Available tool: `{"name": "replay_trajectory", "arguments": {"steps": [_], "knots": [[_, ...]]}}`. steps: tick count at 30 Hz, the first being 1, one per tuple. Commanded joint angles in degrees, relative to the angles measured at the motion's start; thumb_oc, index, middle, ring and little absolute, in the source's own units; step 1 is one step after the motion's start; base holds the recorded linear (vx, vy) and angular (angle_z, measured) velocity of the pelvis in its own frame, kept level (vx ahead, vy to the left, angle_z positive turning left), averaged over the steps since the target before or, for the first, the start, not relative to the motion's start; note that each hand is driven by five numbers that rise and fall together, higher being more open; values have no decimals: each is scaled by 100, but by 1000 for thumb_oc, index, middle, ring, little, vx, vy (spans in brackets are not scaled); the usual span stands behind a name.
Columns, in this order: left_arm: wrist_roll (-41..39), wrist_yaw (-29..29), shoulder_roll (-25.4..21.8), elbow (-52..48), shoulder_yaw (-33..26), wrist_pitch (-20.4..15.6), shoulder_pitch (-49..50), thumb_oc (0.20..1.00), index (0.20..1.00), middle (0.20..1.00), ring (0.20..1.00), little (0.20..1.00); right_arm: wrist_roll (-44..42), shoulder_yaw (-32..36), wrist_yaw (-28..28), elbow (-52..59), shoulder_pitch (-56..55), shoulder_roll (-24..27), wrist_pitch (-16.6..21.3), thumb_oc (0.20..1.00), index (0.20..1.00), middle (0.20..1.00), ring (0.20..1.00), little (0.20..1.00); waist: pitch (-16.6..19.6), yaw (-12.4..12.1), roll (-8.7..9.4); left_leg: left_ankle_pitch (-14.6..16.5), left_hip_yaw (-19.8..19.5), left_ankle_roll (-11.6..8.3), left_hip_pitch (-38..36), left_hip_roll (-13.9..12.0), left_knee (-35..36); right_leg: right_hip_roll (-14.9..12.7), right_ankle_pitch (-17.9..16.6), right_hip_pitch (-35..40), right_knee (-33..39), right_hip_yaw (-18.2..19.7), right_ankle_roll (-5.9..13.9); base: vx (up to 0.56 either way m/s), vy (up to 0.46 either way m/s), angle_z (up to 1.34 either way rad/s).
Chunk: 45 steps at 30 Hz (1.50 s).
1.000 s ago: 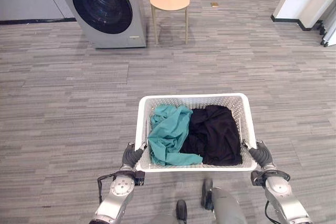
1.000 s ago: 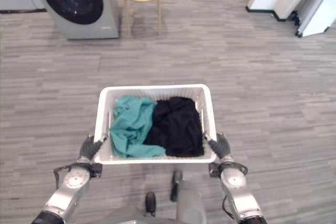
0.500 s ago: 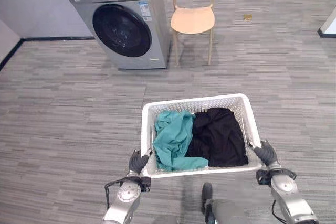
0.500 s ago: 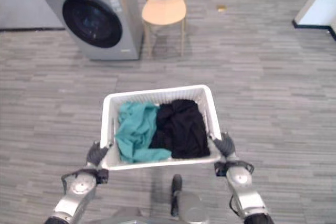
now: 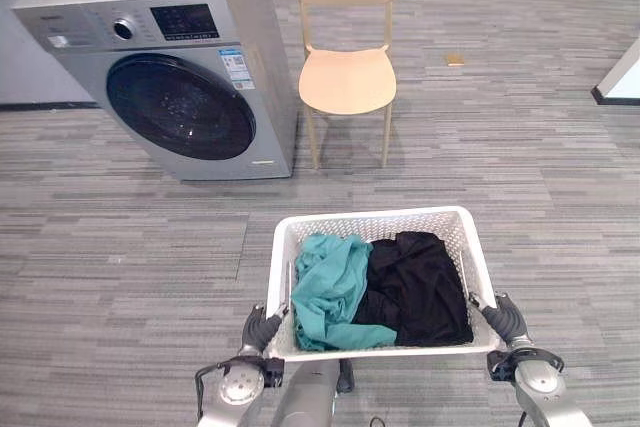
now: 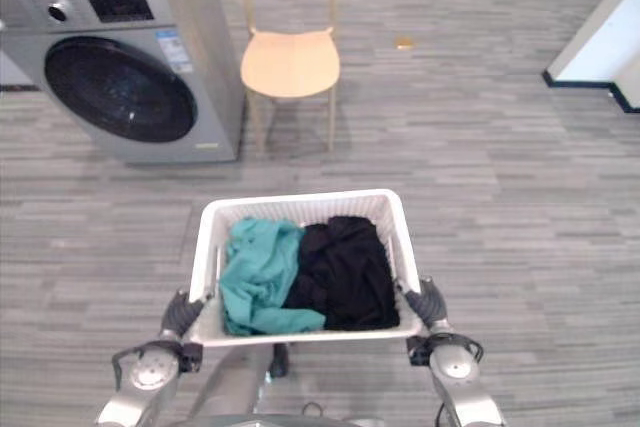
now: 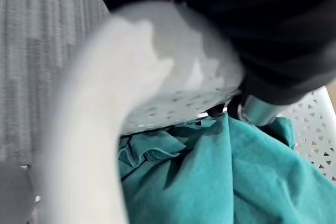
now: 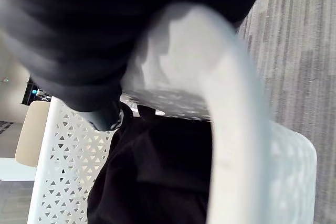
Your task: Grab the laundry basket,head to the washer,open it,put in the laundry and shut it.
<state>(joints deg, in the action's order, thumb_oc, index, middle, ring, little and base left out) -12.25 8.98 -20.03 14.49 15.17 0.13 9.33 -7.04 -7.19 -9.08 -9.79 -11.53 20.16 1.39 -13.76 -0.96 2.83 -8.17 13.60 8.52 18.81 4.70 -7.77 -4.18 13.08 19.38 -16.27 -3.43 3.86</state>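
Note:
A white perforated laundry basket (image 5: 375, 216) hangs in front of me, carried at its near corners. My left hand (image 5: 258, 329) is curled round the near left rim (image 7: 157, 77) and my right hand (image 5: 503, 317) round the near right rim (image 8: 220, 77). Inside lie a teal cloth (image 5: 330, 287) on the left and a black cloth (image 5: 420, 282) on the right. The silver-grey washer (image 5: 180, 107) stands ahead to the left, with its round dark door (image 5: 182, 107) shut.
A light wooden chair (image 5: 347, 77) stands right beside the washer. A small tan object (image 5: 454, 59) lies on the floor farther back. A white wall corner with a dark base (image 5: 620, 82) is at the right edge. Grey plank floor lies between the basket and the washer.
The camera has moved toward the washer and chair, which now show larger and closer. Both hands keep their hold on the basket, and the clothes lie as before.

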Motion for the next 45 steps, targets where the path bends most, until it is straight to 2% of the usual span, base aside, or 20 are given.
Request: {"name": "replay_trajectory", "arguments": {"steps": [1, 4, 6, 8, 10, 13, 16, 17, 18, 19, 20, 21, 23, 24, 28, 30, 32, 34, 43, 45], "knots": [[-322, -235, -102, -632, -40, -665, -342, 200, 200, 200, 200, 200, -329, 22, 345, 416, 401, -168, 591, 200, 200, 200, 200, 200, 330, -57, -9, 671, -359, -707, -882, -523, 345, -185, -1501, -1502, -1185, 67, 722, 338, 167, -10], [-360, -180, -131, -622, -69, -673, -398, 200, 200, 200, 200, 200, -311, -20, 346, 398, 442, -184, 598, 200, 200, 200, 200, 200, 306, -27, -63, 804, -332, -675, -1171, -571, 416, -282, -1525, -1883, -1305, -96, 655, 336, 119, -8], [-397, -202, -146, -645, -102, -697, -411, 200, 200, 200, 200, 200, -348, -43, 388, 354, 532, -192, 531, 200, 200, 200, 200, 200, 253, 117, -210, 1212, -403, -622, -1843, -539, 515, -321, -1027, -2594, -681, -687, 427, 546, 107, -2], [-402, -196, -132, -650, -130, -699, -400, 200, 200, 200, 200, 200, -379, -54, 385, 335, 555, -179, 538, 200, 200, 200, 200, 200, 184, 185, -228, 1315, -438, -650, -2037, -531, 531, -281, -946, -2704, -313, -833, 404, 379, 6, 32], [-403, -189, -80, -614, -174, -708, -409, 200, 200, 200, 200, 200, -440, -40, 373, 337, 567, -166, 536, 200, 200, 200, 200, 200, 95, 250, -182, 1498, -551, -716, -2373, -472, 587, -193, -1013, -2859, 562, -938, 441, 457, -69, 36], [-318, -184, -10, -527, -268, -771, -435, 200, 200, 200, 200, 200, -429, 38, 377, 394, 522, -158, 541, 200, 200, 200, 200, 200, 65, 378, -120, 1710, -777, -837, -2743, -386, 673, -56, -1378, -3195, 1556, -786, 594, 446, -114, 44], [-267, -260, 67, -503, -237, -824, -336, 200, 200, 200, 200, 200, -438, 99, 444, 412, 329, -151, 563, 200, 200, 200, 200, 200, 168, 468, -97, 2141, -1027, -957, -3122, -384, 495, -166, -1671, -3105, 1690, -593, 556, 482, -185, 69], [-267, -260, 68, -506, -235, -824, -329, 200, 200, 200, 200, 200, -439, 99, 445, 414, 322, -149, 564, 200, 200, 200, 200, 200, 159, 476, -105, 2158, -1036, -958, -3128, -394, 473, -161, -1672, -3079, 1702, -606, 557, 325, -146, 86], [-267, -260, 68, -506, -235, -824, -329, 200, 200, 200, 200, 200, -439, 99, 445, 414, 322, -149, 564, 200, 200, 200, 200, 200, 154, 479, -107, 2161, -1039, -959, -3131, -396, 470, -160, -1673, -3071, 1705, -610, 557, 228, -150, 56], [-269, -234, 118, -446, -255, -841, -356, 200, 200, 200, 200, 200, -452, 87, 439, 358, 310, -130, 654, 200, 200, 200, 200, 200, 223, 501, -185, 2062, -1038, -1165, -3211, -581, 187, -134, -1722, -3003, 1573, -671, 476, 442, -367, 74], [-331, -347, 145, -496, -203, -777, -226, 200, 200, 200, 200, 200, -468, 144, 422, 327, 300, 11, 602, 200, 200, 200, 200, 200, 272, 531, -244, 1646, -940, -1352, -2803, -927, -799, -151, -1707, -2706, 1702, -868, 317, 440, -369, 68], [-332, -348, 144, -500, -203, -776, -223, 200, 200, 200, 200, 200, -469, 144, 423, 330, 297, 12, 599, 200, 200, 200, 200, 200, 279, 541, -247, 1658, -951, -1354, -2779, -931, -829, -150, -1712, -2707, 1709, -878, 315, 306, -293, 67], [-341, -380, 180, -519, -220, -760, -142, 200, 200, 200, 200, 200, -543, 204, 403, 351, 302, 141, 589, 200, 200, 200, 200, 200, 283, 507, -292, 1196, -903, -1406, -2487, -1116, -1434, 48, -1430, -2221, 1934, -902, 129, 256, -174, 20], [-341, -380, 181, -520, -219, -760, -142, 200, 200, 200, 200, 200, -543, 205, 403, 352, 302, 142, 588, 200, 200, 200, 200, 200, 280, 511, -296, 1202, -908, -1410, -2486, -1122, -1445, 53, -1431, -2212, 1941, -906, 126, 235, -127, -30], [-341, -344, 204, -504, -160, -702, -286, 200, 200, 200, 200, 200, -528, 261, 312, 341, 323, 219, 561, 200, 200, 200, 200, 200, 197, 443, -202, 1504, -766, -1259, -1846, -1012, -909, -15, -1174, -1904, 2056, -875, 109, 189, -56, -19], [-335, -341, 200, -510, -145, -704, -334, 200, 200, 200, 200, 200, -521, 285, 283, 332, 329, 235, 568, 200, 200, 200, 200, 200, 149, 416, -198, 1462, -762, -1249, -1673, -926, -671, -23, -1128, -1843, 2045, -869, 115, 132, 10, -16], [-267, -291, 200, -491, -115, -716, -426, 200, 200, 200, 200, 200, -443, 264, 210, 240, 341, 252, 572, 200, 200, 200, 200, 200, 60, 347, -334, 873, -814, -1328, -1465, -824, 229, 122, -990, -1698, 2010, -826, 96, 188, 55, 4], [-232, -252, 202, -496, -101, -723, -463, 200, 200, 200, 200, 200, -378, 238, 151, 208, 378, 260, 555, 200, 200, 200, 200, 200, 7, 330, -364, 728, -770, -1366, -1356, -842, 337, 154, -895, -1607, 1926, -786, 62, 163, 81, -13], [-79, -172, 139, -304, -11, -728, -509, 200, 200, 200, 200, 200, -36, 6, 65, -90, 568, 76, 497, 200, 200, 200, 200, 200, 216, 246, -261, 1006, -645, -1138, -1702, -720, 472, 20, -726, -1365, 1789, -455, 172, 191, 143, -24], [25, -33, 64, -198, 0, -724, -685, 200, 200, 200, 200, 200, 70, -128, -14, -214, 792, -10, 473, 200, 200, 200, 200, 200, 192, 221, -232, 1190, -509, -980, -1717, -679, 413, -95, -703, -1647, 1250, -306, 279, 55, 220, -26]]}}
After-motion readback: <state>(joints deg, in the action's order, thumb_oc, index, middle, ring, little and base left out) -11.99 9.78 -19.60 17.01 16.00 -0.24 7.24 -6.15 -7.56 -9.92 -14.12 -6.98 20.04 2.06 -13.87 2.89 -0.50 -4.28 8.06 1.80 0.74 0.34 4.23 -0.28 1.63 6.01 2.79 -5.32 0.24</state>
